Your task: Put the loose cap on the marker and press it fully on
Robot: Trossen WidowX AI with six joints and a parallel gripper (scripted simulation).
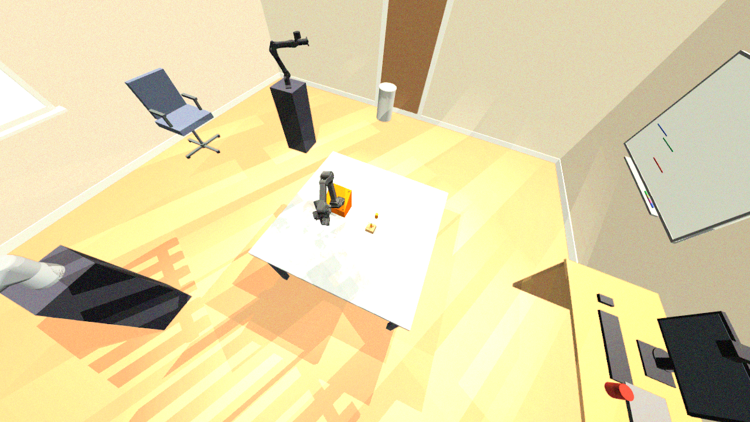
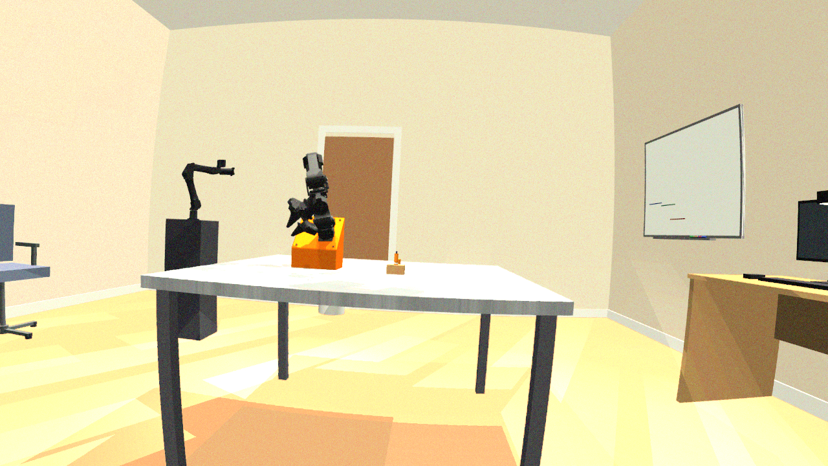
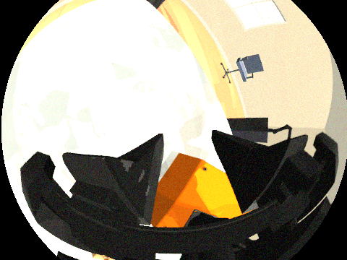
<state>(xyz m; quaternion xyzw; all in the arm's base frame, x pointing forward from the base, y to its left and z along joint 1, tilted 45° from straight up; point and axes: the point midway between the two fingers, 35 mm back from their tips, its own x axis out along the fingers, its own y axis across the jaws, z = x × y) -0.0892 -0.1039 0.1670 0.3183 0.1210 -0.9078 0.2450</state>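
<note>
On the left side of the white table (image 1: 398,272) is my arm (image 1: 324,191). It folds up from its orange base (image 1: 341,201) and bends back down. My gripper (image 1: 321,217) hangs low at the end of it, close over the table and just beside the base. My fingers are about half open. I have nothing between them. In my wrist view I see only the orange base and the white table top through the gap.

A bit to the right, well apart from my gripper, is the small wooden block (image 1: 370,228). The orange marker (image 2: 396,257) stands straight up in it. The marker is very small in these views, so I cannot see its tip well.

Just past the block, near it but not touching, is the little orange cap (image 1: 375,215). It stands by itself on the table. It is not on the marker.
</note>
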